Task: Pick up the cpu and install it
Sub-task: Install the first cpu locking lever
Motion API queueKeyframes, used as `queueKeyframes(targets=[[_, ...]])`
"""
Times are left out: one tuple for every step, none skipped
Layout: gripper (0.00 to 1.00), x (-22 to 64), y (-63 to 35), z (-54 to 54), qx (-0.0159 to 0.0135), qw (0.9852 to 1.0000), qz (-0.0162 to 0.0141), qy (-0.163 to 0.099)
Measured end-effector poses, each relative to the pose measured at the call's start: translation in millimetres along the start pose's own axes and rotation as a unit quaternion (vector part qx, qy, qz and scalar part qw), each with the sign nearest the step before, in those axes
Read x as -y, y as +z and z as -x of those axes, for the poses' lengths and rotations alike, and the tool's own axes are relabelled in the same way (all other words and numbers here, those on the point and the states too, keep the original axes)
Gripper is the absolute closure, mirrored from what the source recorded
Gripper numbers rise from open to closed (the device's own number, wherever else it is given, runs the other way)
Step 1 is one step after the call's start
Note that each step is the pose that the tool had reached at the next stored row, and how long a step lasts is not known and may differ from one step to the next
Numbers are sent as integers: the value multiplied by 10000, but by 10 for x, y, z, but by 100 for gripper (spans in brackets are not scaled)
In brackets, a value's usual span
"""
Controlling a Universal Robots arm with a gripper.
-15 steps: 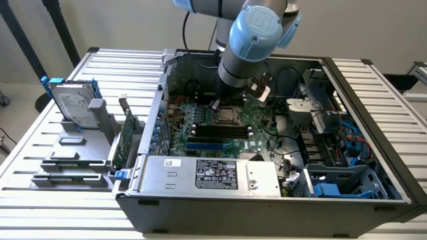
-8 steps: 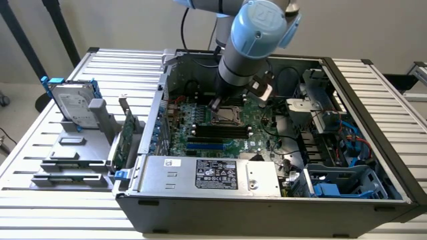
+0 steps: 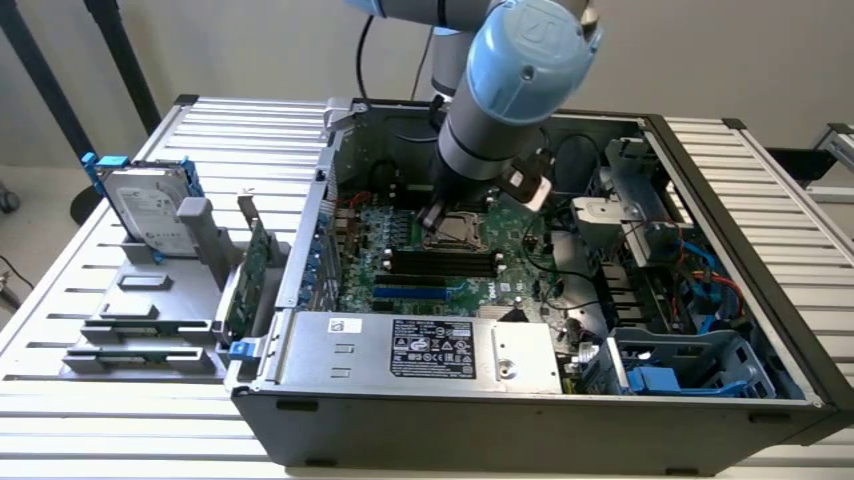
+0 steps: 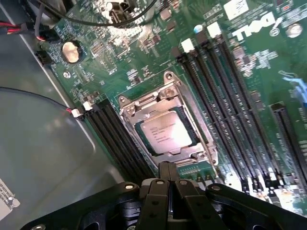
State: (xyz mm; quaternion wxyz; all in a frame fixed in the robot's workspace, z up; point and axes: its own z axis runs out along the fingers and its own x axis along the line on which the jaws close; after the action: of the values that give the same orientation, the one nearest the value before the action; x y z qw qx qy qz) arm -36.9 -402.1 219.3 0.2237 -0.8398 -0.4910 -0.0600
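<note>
Exterior & wrist views. The cpu (image 4: 165,132) lies flat in the motherboard (image 4: 240,72) socket, inside its metal frame (image 4: 165,96), silver top w/ printed text facing up. It is square, so no clear long axis; its edges sit square with the memory slots (image 4: 225,110). Gripper (image 4: 168,175) hangs just beside the socket, jaws fully closed, holding nothing. Computer case (image 3: 534,420) sits open on the table (image 3: 120,420).

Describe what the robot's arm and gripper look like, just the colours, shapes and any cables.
The arm is a thick round tube in dark silver-grey metal, topped by a pale blue rounded joint cap with a faint embossed logo. A black cable runs behind it. The gripper is matte black, with angular linkage bars joined by small silver pivot pins.
</note>
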Motion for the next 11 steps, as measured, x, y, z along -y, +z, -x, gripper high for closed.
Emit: queueKeyframes(targets=[[89,-8,-27,19,3,10000,-7,5],[89,-15,-56,39,6,10000,-14,9],[89,-22,-87,57,9,10000,-20,15],[89,-28,-119,75,12,10000,-27,21],[89,-35,-154,94,15,10000,-33,28],[89,-41,-185,111,18,10000,-41,34],[89,-47,-214,129,22,10000,-48,40],[89,-54,-240,146,25,10000,-55,45],[89,-60,-259,163,30,10000,-63,51],[89,-66,-274,178,35,10000,-73,57],[89,-72,-288,194,41,9999,-85,64]])
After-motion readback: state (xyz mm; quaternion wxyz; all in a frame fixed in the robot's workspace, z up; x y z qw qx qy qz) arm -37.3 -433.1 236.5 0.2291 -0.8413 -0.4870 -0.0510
